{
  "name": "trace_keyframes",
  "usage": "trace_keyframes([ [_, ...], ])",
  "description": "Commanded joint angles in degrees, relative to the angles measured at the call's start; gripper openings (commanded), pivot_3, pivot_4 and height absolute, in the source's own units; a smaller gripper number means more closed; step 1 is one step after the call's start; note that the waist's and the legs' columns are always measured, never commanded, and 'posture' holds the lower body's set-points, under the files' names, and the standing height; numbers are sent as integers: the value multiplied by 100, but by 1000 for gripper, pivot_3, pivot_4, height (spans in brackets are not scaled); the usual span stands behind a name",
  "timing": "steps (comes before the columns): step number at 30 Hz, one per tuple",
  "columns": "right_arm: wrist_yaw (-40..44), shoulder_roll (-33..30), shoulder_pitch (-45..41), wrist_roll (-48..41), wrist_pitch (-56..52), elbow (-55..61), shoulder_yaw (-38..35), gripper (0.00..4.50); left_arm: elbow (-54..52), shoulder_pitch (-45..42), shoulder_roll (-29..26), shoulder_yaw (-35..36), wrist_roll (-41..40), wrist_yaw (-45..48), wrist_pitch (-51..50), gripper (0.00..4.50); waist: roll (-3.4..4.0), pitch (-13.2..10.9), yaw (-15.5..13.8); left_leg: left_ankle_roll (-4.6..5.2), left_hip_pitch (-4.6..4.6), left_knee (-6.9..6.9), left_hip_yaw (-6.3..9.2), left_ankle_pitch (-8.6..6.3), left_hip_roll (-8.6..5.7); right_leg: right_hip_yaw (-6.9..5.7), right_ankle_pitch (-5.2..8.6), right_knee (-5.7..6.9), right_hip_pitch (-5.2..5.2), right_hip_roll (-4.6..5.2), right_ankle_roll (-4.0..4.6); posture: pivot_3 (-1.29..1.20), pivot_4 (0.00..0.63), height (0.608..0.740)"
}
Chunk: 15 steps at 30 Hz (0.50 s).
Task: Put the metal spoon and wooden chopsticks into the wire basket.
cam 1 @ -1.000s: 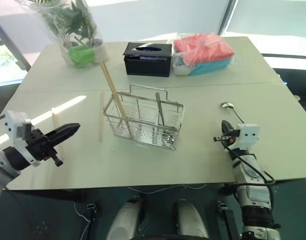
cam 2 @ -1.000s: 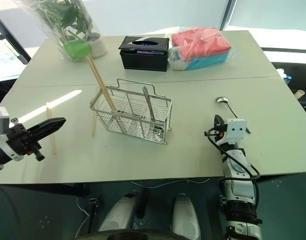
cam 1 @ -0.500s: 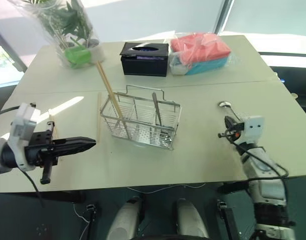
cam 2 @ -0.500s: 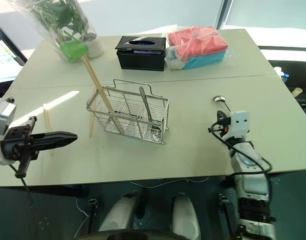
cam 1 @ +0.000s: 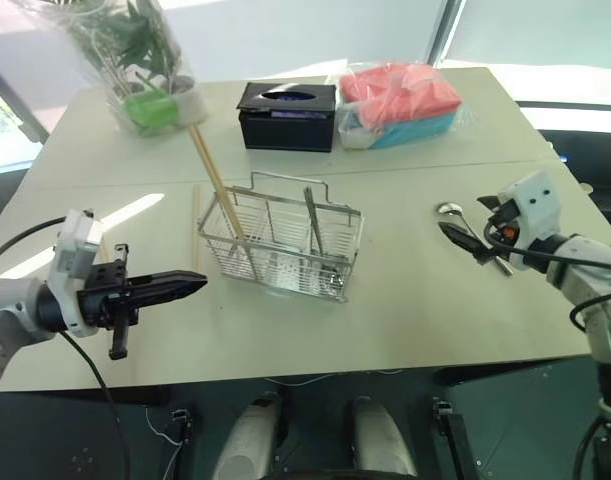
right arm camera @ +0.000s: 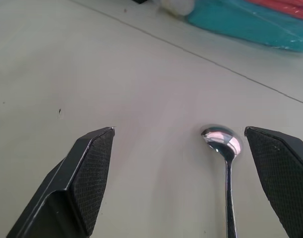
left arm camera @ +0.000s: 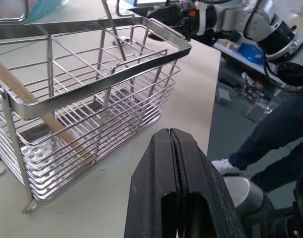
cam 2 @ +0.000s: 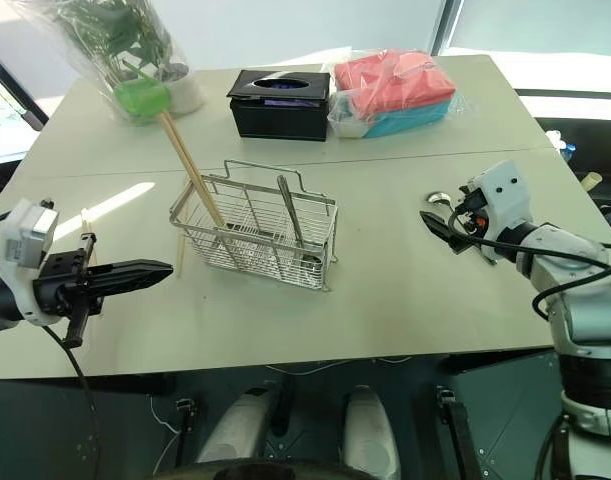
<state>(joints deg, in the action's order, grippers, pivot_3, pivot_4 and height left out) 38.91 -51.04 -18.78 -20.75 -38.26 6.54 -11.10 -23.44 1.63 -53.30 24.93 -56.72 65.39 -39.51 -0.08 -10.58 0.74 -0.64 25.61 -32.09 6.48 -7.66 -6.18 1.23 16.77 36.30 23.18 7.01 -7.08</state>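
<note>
Spoon (right arm camera: 225,148) pickup comes next: your right hand (right arm camera: 183,183) has just spread wide over it; left hand (left arm camera: 177,193) is pinched shut, empty.

- The scene is brightly lit by daylight from the windows beyond the far edge of the desk (cam 1: 405,300); those panes are washed out to near white.
- A sunlit streak is laid across the left part of the desk, beside the wire basket (cam 1: 283,243).
- Soft, short shadows are cast under the basket and the black tissue box (cam 1: 290,117).
- Glare is seen on the plastic wrap around the plant (cam 1: 135,55) and on the red and blue package (cam 1: 403,103).
- In the right wrist view a bright reflection is carried by the bowl of the metal spoon (right arm camera: 221,140); the near fingers (right arm camera: 89,173) are rendered sharply.
- In the left wrist view the background is slightly softened.
</note>
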Motion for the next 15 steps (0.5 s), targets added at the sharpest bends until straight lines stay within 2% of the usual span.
trace_keyframes([
  [1,558,-403,-332,48,-46,-596,77,4444,-246,42,99,58,-8,-155,59,0,-5,-3,-2,2,0,-1,-2,-1,0,0,0,-3,-2,0,0,0,150,740],
  [7,1309,-700,-1152,424,316,-2242,554,4444,-436,174,306,69,17,-430,91,0,-7,-4,15,4,-3,-4,-5,-1,2,-1,-4,-4,-4,-3,-1,0,150,740],
  [15,1666,-216,-2191,825,674,-3947,982,4444,-624,256,496,123,-3,-781,118,0,-8,-5,20,4,-10,-5,-9,0,8,2,-12,-1,-7,-13,-2,0,150,740],
])
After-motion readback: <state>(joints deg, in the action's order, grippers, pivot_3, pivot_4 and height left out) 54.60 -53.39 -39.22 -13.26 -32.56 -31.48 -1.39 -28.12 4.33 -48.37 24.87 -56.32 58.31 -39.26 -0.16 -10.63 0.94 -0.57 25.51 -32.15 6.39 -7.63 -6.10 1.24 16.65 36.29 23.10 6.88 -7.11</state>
